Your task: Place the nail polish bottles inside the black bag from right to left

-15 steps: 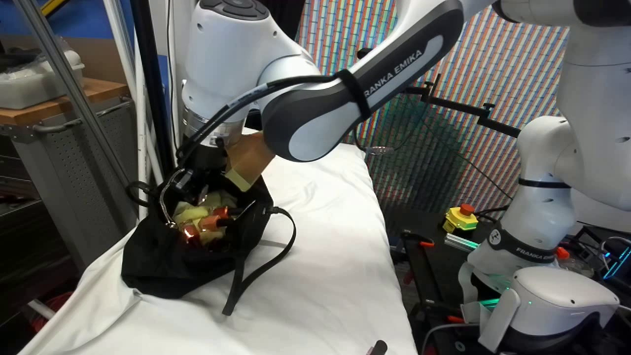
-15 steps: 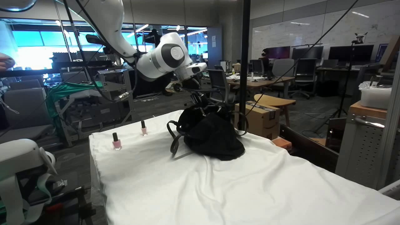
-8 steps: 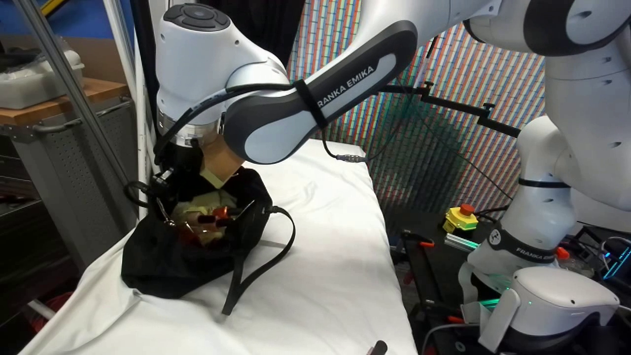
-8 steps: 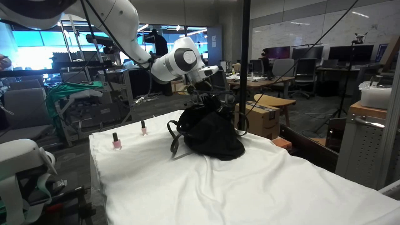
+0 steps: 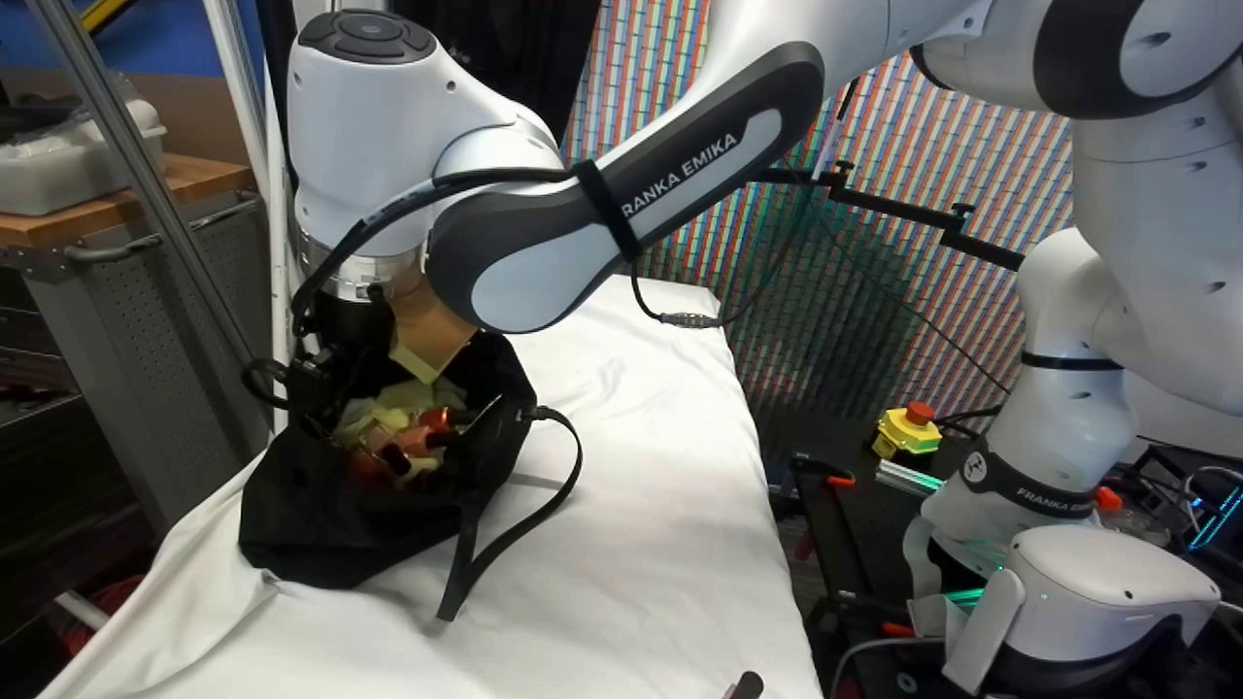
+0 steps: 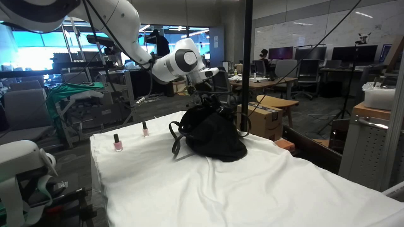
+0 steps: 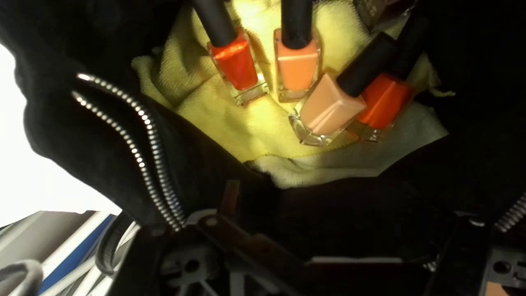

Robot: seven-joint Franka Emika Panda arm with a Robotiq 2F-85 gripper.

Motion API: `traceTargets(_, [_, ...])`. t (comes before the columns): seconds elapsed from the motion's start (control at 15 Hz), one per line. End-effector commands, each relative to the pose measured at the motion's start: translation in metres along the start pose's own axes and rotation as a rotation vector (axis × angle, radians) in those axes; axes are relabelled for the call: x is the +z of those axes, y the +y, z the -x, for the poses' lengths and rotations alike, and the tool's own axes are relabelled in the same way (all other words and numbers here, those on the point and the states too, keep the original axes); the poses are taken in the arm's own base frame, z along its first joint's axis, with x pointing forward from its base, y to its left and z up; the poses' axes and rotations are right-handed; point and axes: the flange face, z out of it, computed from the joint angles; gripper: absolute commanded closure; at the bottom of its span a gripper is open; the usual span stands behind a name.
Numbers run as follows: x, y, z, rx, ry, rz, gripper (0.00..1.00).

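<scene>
Black bag [image 6: 217, 142]: open on the white-draped surface [image 6: 157, 195]
End effector [image 7: 341, 250]: bag's 12 o'clock in an exterior view, jaws wide apart, gripping nothing
Orange and red bottles [image 7: 298, 70]: four, inside the bag
Pink bottles [image 6: 118, 145]: two, upright on the surface, bag's 9 o'clock in an exterior view

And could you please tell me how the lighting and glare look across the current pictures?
Wrist view: the yellow fabric is brightly lit, almost washed out near the top, and the metallic trim glints; in an exterior view, glare whites out part of the windows; in both exterior views, the black bag shows little surface detail.
</scene>
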Motion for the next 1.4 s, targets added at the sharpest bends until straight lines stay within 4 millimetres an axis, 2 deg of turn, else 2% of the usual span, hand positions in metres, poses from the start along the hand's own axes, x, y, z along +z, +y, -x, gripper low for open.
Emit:
traceTargets(0.0, [-0.026, -0.014, 0.028, -0.015, -0.009, -0.011, 0.0])
traceTargets(0.4, [-0.064, -0.033, 0.114, 0.003, -0.057, -0.018, 0.0])
traceTargets(0.8, [-0.11, -0.027, 0.207, 0.053, -0.092, -0.036, 0.0])
traceTargets(1.07, [-0.122, -0.028, 0.263, 0.045, -0.139, -0.041, 0.0])
traceTargets(1.33, [-0.12, -0.042, 0.311, 0.012, -0.189, -0.068, 0.0])
